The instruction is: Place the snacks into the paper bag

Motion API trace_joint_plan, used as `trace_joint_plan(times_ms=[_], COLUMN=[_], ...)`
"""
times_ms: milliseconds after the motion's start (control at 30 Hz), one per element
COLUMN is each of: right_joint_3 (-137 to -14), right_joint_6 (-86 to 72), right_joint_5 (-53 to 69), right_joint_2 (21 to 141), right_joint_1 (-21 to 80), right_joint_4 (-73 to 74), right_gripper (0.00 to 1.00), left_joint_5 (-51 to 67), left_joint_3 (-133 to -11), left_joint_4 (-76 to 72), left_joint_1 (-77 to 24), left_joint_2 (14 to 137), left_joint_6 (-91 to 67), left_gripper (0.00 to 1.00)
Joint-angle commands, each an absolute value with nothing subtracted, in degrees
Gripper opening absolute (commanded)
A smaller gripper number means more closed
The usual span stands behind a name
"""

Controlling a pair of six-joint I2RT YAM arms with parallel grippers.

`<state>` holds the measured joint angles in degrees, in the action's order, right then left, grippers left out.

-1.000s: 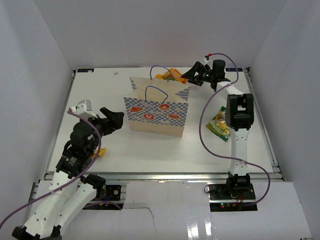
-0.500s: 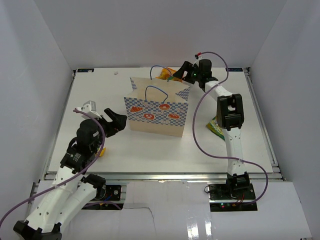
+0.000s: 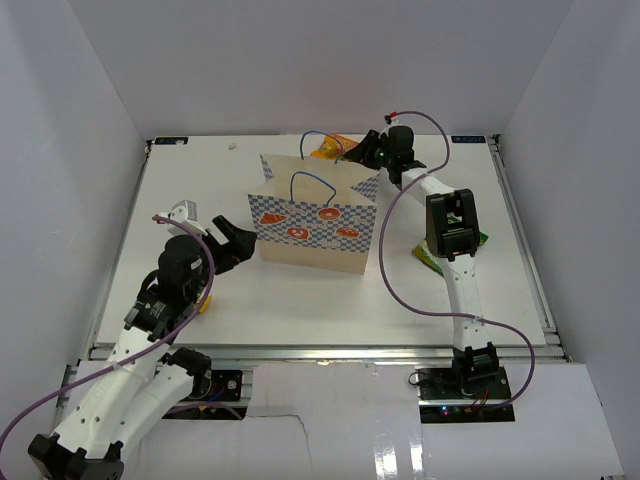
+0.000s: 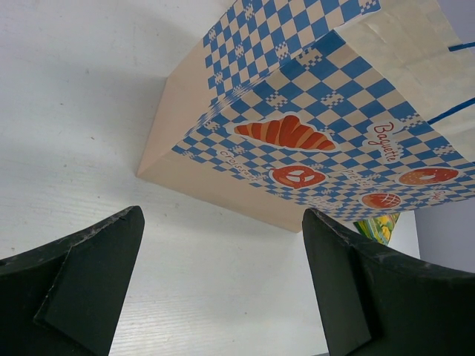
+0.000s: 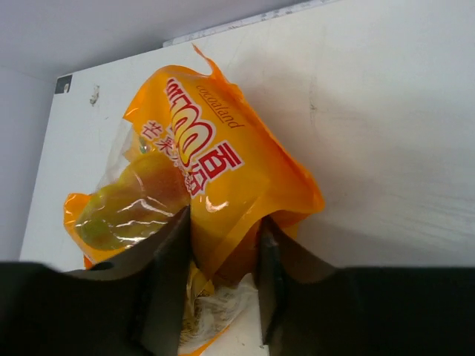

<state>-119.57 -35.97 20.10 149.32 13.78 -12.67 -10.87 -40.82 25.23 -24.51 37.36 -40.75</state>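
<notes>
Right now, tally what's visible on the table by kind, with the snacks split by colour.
paper bag: 1
orange pouch: 1, clamped in the right gripper
green-yellow pouch: 1, partly behind the right arm
small yellow packet: 1, mostly hidden by the left arm
Total: 4 visible

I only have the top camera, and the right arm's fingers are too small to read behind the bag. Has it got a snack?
Observer: Yes. The right wrist view shows the right gripper shut on the orange pouch, pinched between its fingers.
Operator: And the left one, anything in it?
Observer: No. In the left wrist view the left gripper is open, with only bare table between its fingers, and it faces the checkered side of the paper bag.
</notes>
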Motion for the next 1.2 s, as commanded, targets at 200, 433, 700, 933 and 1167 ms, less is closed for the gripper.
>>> trace_joint_plan(times_ms=[200,433,700,933,1167], right_joint_3=[-109.28,-95.92,-79.73,-75.23,-78.74], right_joint_6=[-36.65,-31.57,-19.09,-15.21,-11.96], right_joint_5=[25.04,29.62,40.92,45.36,43.94], right_joint_2=[143.90,130.09,112.09,99.68,90.63], right_joint_1=[9.76,2.12,-3.60,-5.71,-5.98], right_joint_4=[-20.82,-26.10,-24.96,-22.95,-17.77], right_gripper=[0.08,0.08,0.08,0.08,0.08], left_joint_5=[-10.72,-10.46,-7.47,-6.06,-7.64], left_joint_3=[-40.52,-39.38,-35.96,-30.59,-27.95], left_joint_4=[23.91,19.26,15.12,14.94,17.31], left_joint_1=[-24.70,-24.70,-24.70,-24.70,-24.70], left_joint_2=[36.83,37.62,36.30,30.42,22.59], left_joint_6=[-39.12,-33.59,-31.29,-33.13,-34.45], left_gripper=[0.98,0.98,0.98,0.98,0.98])
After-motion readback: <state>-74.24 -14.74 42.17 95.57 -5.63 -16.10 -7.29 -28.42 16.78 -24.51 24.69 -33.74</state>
